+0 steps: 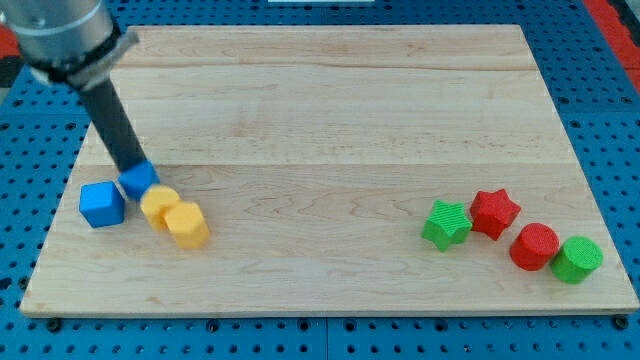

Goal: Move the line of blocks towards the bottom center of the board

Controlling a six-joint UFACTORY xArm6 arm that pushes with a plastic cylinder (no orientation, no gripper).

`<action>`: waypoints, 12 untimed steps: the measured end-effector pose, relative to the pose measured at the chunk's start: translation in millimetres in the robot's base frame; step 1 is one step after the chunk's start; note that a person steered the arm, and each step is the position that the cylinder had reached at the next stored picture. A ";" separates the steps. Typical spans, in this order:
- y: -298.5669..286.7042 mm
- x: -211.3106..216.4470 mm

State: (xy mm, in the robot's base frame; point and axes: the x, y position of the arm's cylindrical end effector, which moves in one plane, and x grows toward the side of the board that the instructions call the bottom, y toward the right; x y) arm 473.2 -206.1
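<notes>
My tip (131, 170) rests at the top edge of a small blue block (139, 180) at the view's left. A blue cube (101, 204) sits just left of it. Two yellow blocks touch each other below right of the tip: a rounded one (159, 206) and a hexagonal one (187, 224). At the view's right, several blocks form a slanting line: a green star (446, 223), a red star (494, 212), a red cylinder (534, 246) and a green cylinder (577, 259).
The wooden board (330, 120) lies on a blue perforated table (610, 100). The arm's grey body (62, 35) hangs over the board's top left corner.
</notes>
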 end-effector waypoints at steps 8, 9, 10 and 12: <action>-68.9 12.5; -19.5 43.4; -15.3 57.7; -85.5 92.9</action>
State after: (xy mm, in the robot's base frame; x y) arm 566.1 -291.6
